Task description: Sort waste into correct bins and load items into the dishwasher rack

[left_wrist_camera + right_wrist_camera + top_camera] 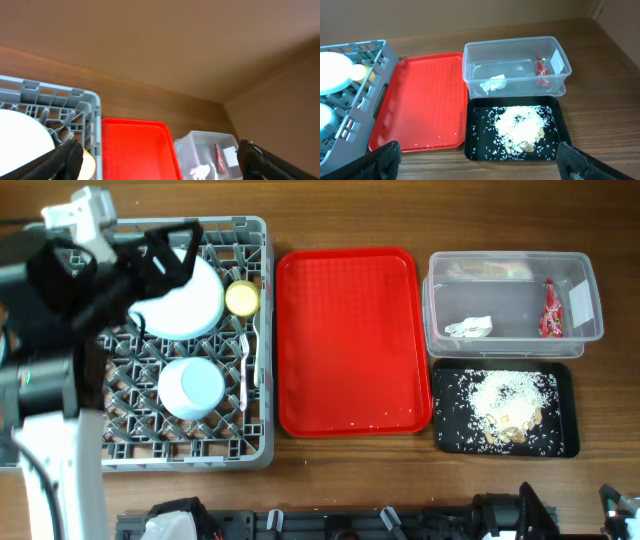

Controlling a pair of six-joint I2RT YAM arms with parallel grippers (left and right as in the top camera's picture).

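The left gripper [170, 252] hangs over the far left corner of the rack [255, 450], fingers spread wide and empty above the plate [195, 310]. A bowl [190, 387], a cup [241, 298] and white cutlery [243, 375] also sit in the rack, at the table's left edge. The right gripper [477, 155] is released and empty at the near right, facing the tub [590, 280] with tissue [468, 327] and wrapper [548, 310] at the far right corner, and the black tray [445, 430] of rice [510, 395] in front of it.
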